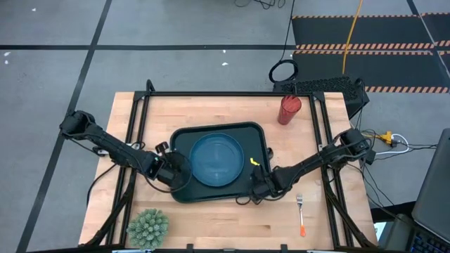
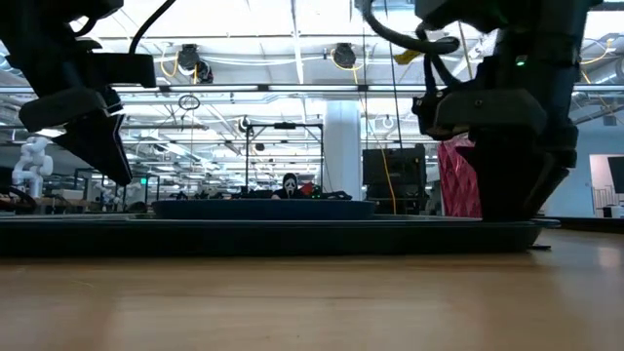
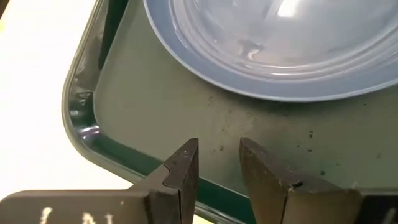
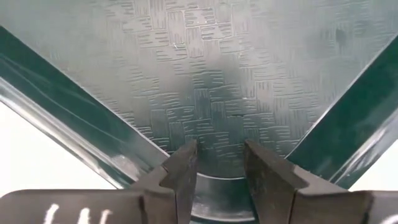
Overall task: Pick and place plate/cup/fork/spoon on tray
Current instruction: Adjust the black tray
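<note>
The dark green tray (image 1: pixel 184 138) lies mid-table with the blue plate (image 1: pixel 218 160) flat on its floor. The red cup (image 1: pixel 289 109) stands on the table at the far right. The orange-handled fork (image 1: pixel 301 214) lies on the table near the right front. The spoon does not show. My left gripper (image 3: pixel 214 152) is open over the tray's left edge, beside the plate (image 3: pixel 280 56), and holds nothing. My right gripper (image 4: pixel 217 152) is open over the tray's near right corner (image 4: pixel 217 186), low at tray level in the low view (image 2: pixel 512 200), and holds nothing. My right gripper stands low over the tray's near right corner, fingers pointing down into it. I cannot tell whether the fingertips (image 4: pixel 186 155) touch the tray floor. My left gripper touches nothing.
A green spiky ball-shaped plant (image 1: pixel 148 226) sits at the table's near left edge. A black frame (image 1: pixel 211 93) runs along the table's far side and down both sides. Bare wood lies between the tray and the near edge.
</note>
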Motion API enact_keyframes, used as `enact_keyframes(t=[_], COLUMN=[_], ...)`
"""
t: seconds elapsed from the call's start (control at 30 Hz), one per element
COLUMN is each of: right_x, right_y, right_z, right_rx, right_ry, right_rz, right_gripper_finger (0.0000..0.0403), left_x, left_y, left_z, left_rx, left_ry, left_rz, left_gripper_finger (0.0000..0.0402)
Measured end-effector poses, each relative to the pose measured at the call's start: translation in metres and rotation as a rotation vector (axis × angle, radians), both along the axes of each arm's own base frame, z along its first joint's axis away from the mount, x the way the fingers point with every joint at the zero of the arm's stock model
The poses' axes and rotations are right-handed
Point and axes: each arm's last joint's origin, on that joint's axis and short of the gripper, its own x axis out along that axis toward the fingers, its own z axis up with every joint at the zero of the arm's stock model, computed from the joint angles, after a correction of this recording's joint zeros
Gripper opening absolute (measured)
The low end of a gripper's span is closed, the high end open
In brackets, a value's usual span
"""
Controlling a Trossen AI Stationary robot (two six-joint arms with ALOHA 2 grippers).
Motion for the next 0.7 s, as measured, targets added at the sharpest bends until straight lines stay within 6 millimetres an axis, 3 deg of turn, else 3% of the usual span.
enact_keyframes(t=[0.2, 0.43, 0.7], right_x=[-0.004, -0.004, -0.002], right_y=[0.008, 0.004, -0.018], right_z=[0.000, 0.003, 0.033], right_rx=[-0.020, -0.074, -0.205], right_ry=[-0.017, -0.030, -0.144], right_rz=[-0.026, 0.018, 0.084], right_gripper_finger=[0.0125, 0.0125, 0.0125], left_x=[-0.002, -0.001, 0.001], left_y=[0.002, 0.004, 0.013], left_z=[0.000, 0.000, 0.000], left_rx=[0.034, 0.053, 0.033], left_ry=[0.015, 0.012, 0.035], left_rz=[0.005, 0.007, 0.045], left_gripper_finger=[0.0120, 0.0120, 0.0120])
